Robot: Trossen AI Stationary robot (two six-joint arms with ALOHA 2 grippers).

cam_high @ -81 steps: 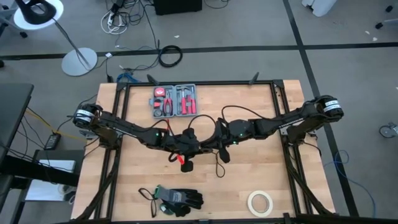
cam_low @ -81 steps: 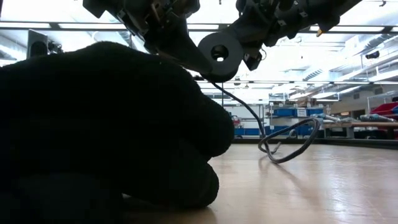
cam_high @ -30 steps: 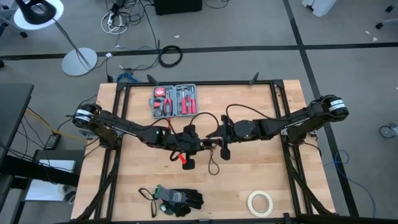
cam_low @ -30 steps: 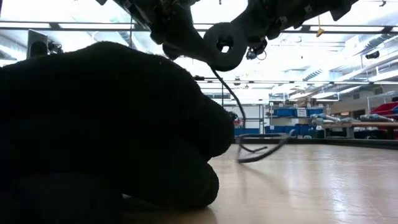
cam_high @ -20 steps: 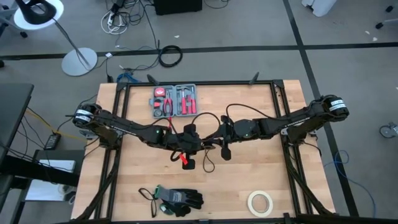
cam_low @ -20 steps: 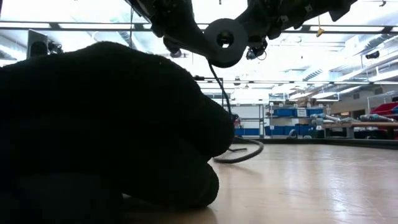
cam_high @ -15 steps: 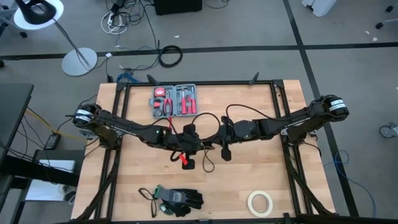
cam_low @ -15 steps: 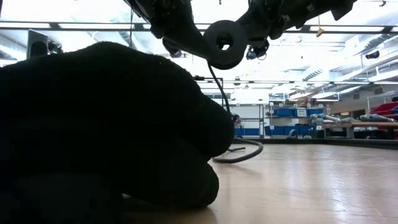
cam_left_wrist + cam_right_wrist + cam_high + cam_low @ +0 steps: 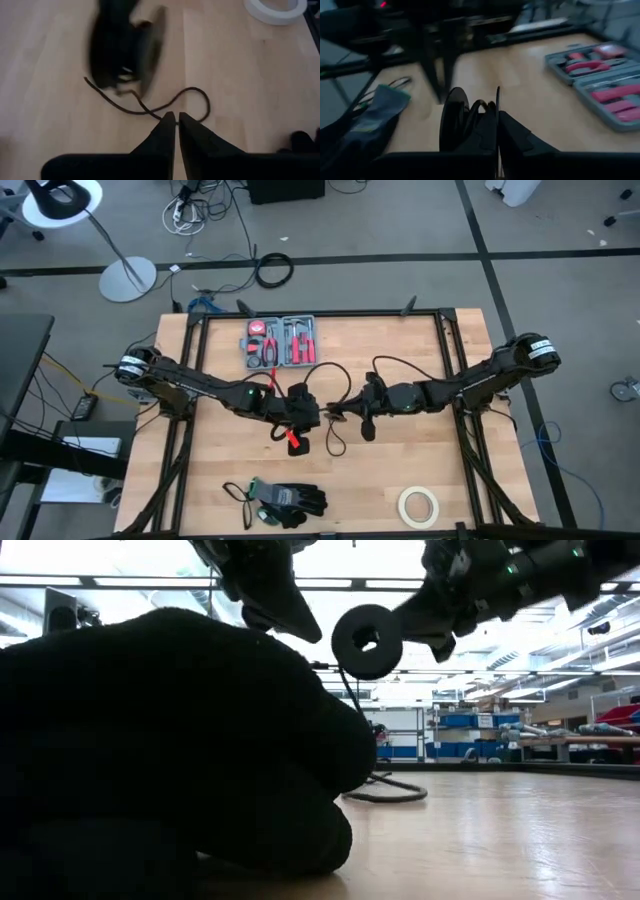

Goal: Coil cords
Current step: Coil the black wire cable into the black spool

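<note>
The right gripper [image 9: 345, 416] sits over the middle of the table [image 9: 440, 470], its fingers [image 9: 495, 131] pinched together on the edge of the spool [image 9: 367, 641], a small black one with two flanges and a hole through its centre, held up in the air on edge. The left gripper [image 9: 312, 418] hangs just beside it, fingers [image 9: 172, 131] nearly touching and nothing visibly between them, so it looks freed from the spool, not gripping. From the spool a loose tail [image 9: 385, 790] drops down and lies in an open loop on the wood below and between the two grippers. I judge the cord light and limp: the tail sags under its own weight and curls wherever it lands, so it will not hold a shape or push back. The spool looks firmer and keeps its shape if squeezed or let go. The best hold on the spool is on the rim of one thin flange, as the right gripper has it; the tail is best taken close to where it leaves the spool, so little slack swings free. Gloves [image 9: 290, 498], a tape roll [image 9: 419, 505] and a tool case [image 9: 281, 341] lie well apart from the work
</note>
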